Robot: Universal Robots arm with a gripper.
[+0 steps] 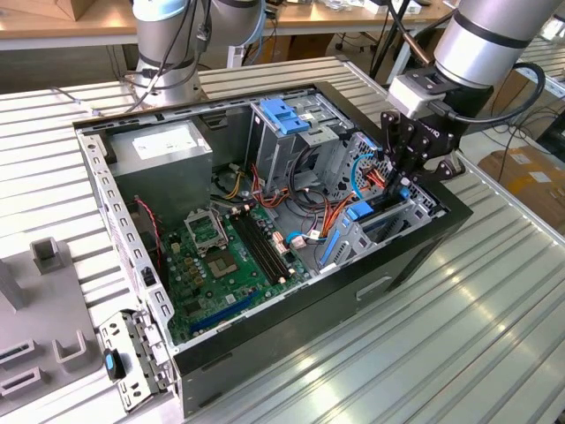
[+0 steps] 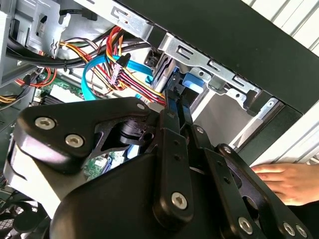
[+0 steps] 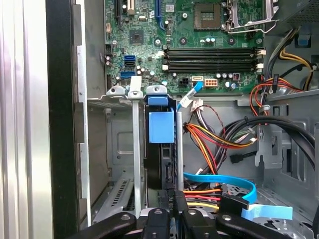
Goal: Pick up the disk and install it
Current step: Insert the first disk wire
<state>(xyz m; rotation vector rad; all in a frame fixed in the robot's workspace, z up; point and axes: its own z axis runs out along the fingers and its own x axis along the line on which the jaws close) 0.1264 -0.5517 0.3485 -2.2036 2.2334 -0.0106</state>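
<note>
The disk (image 3: pixel 159 164) stands on edge in the metal drive bay (image 3: pixel 135 149) at the case corner, a blue plastic tab (image 3: pixel 161 127) on its end. My gripper (image 3: pixel 173 196) is shut on its near edge, a black finger on each side. In the exterior view the gripper (image 1: pixel 399 190) reaches down into the bay at the case's right corner, just above the disk (image 1: pixel 375 225) and its blue rail (image 1: pixel 359 210). In the second wrist view the fingertips (image 2: pixel 175 102) close on the blue-railed edge (image 2: pixel 192 82).
A bundle of coloured cables (image 3: pixel 214 139) and a blue flat cable (image 3: pixel 219 181) lie beside the bay. The motherboard (image 1: pixel 221 256), grey power-supply box (image 1: pixel 163 150) and tall blue-topped cage (image 1: pixel 287 115) fill the case. A person's hand (image 2: pixel 289 181) rests outside the case wall.
</note>
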